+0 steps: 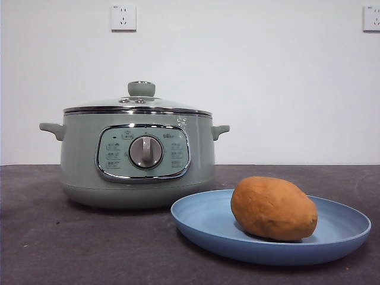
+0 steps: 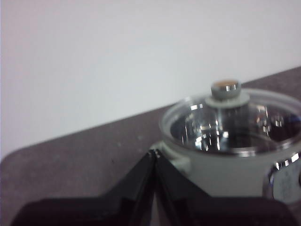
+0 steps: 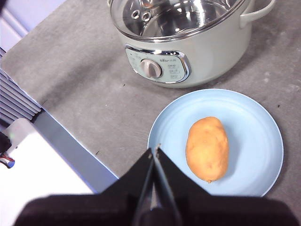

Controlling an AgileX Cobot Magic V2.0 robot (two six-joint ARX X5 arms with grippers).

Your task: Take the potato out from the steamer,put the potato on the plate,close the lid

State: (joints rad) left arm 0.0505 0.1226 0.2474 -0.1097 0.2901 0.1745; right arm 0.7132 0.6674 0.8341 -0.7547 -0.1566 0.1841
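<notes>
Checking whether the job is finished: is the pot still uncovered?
No, the glass lid sits on the pot, and the potato lies on the blue plate.

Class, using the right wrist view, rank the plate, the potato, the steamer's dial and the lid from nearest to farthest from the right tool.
1. plate: its near rim lies just past the right tool.
2. potato: on the plate, beside the tool's tip.
3. dial: on the steamer front, beyond the plate.
4. lid: atop the steamer, farthest.
</notes>
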